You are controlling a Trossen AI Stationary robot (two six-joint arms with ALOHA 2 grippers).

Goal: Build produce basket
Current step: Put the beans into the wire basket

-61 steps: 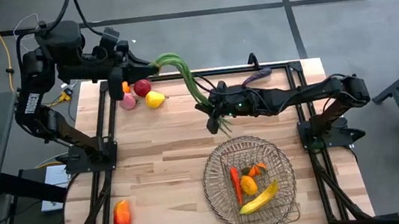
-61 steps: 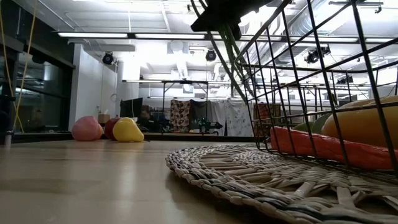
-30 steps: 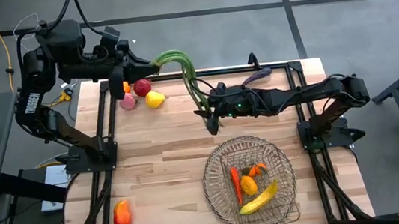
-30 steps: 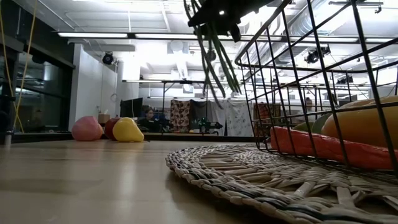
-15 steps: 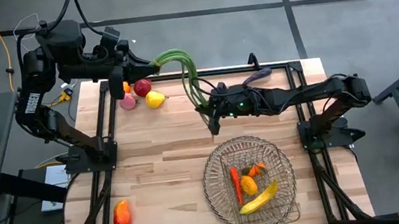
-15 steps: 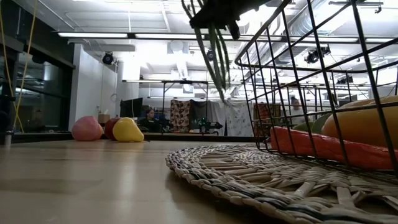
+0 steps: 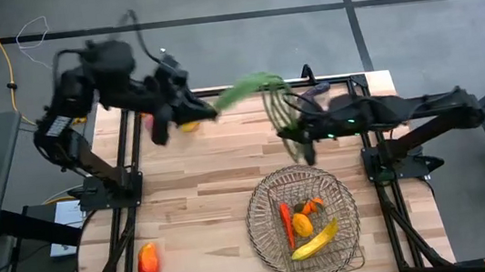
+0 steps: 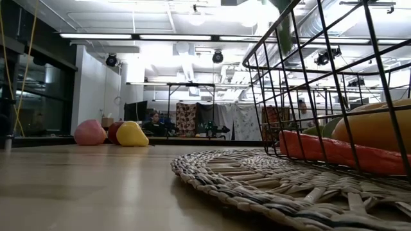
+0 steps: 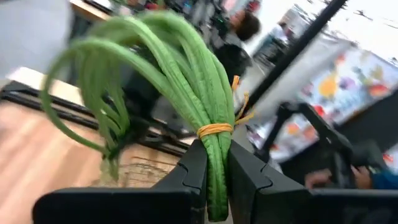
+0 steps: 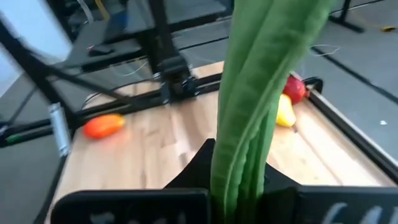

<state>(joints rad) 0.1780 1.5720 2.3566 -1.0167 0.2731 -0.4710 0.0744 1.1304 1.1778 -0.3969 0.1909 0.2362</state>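
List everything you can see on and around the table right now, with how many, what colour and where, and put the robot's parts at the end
Green beans: one bundle, green, held in the air between both grippers, above the table's far side.
Basket: one, brass-coloured wire, on the near right of the table.
Chilli: one, red, in the basket.
Orange: one, orange, in the basket.
Banana: one, yellow, in the basket.
Mango: one, red and yellow, near left corner.
Peach, apple, pear: one each, pink, dark red, yellow, together at the far left.
Eggplant: one, purple, far right edge.
Left gripper: shut on the beans' tied end.
Right gripper: shut on the beans' loose end.
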